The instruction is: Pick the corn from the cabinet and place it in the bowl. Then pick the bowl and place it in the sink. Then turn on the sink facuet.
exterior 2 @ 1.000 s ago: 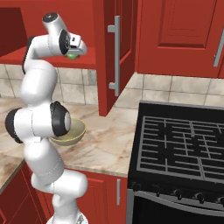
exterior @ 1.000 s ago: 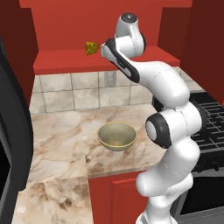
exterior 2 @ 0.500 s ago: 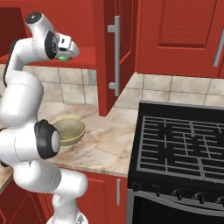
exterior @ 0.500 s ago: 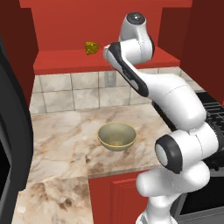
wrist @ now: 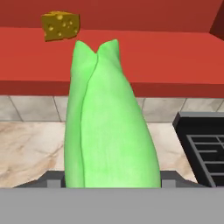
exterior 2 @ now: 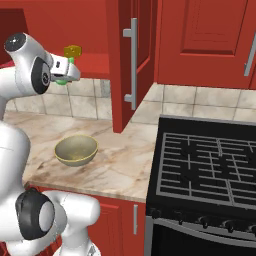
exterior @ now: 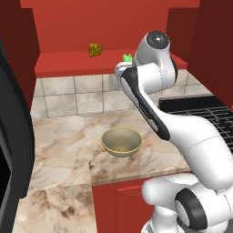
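**Green corn held clear of the cabinet shelf**

The gripper [exterior 2: 64, 75] clamps the smooth, pointed bright green corn [wrist: 109, 122]; its dark fingers show on both sides of it. The round olive-tan bowl [exterior: 121, 141] sits mid-counter on veined marble [exterior: 63, 150]. A holey yellow-brown wedge [wrist: 60, 26] rests on the red cabinet shelf [exterior: 63, 61].

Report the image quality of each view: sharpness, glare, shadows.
Left base view: soft and slightly blurred, flat rendered light, faint shadow under the bowl. Right base view: sharper, no glare on the stove. Hand view: the corn looms large, evenly lit, cheese wedge crisp behind.
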Robot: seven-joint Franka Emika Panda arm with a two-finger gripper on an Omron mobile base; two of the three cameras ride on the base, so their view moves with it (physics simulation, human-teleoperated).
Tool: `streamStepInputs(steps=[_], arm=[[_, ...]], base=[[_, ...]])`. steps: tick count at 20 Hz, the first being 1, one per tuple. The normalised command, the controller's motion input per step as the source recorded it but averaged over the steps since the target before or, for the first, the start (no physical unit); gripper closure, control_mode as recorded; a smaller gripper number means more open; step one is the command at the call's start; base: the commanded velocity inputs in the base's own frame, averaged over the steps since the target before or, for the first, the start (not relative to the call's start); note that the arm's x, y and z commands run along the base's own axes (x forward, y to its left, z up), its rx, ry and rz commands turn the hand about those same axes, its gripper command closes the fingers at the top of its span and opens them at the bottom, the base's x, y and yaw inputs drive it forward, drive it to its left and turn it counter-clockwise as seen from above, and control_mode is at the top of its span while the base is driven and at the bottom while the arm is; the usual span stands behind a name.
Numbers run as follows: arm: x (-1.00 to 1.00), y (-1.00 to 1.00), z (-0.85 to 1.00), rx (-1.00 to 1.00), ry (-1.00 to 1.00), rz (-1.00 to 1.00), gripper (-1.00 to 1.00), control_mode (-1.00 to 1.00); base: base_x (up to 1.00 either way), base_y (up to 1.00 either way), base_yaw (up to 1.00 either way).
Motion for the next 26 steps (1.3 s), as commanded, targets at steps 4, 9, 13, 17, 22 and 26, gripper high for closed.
streamStepInputs(steps=[4, 9, 13, 17, 22, 26], arm=[[-1.00, -0.15, -0.27, 0.00, 0.00, 0.00, 1.00, -1.00], [-1.00, -0.10, -0.50, 0.00, 0.07, 0.01, 1.00, -1.00], [-0.70, -0.01, -0.78, -0.01, 0.18, 0.04, 1.00, -1.00], [-0.09, 0.00, -0.93, 0.00, 0.24, 0.07, 1.00, -1.00], [0.06, 0.00, -0.77, 0.00, 0.23, 0.06, 1.00, -1.00], [0.28, 0.00, -0.54, 0.00, 0.16, 0.07, 1.00, -1.00]], base=[[0.00, 0.00, 0.00], [0.00, 0.00, 0.00], [0.00, 0.00, 0.00], [0.00, 0.00, 0.00], [0.00, 0.00, 0.00], [0.00, 0.00, 0.00]])
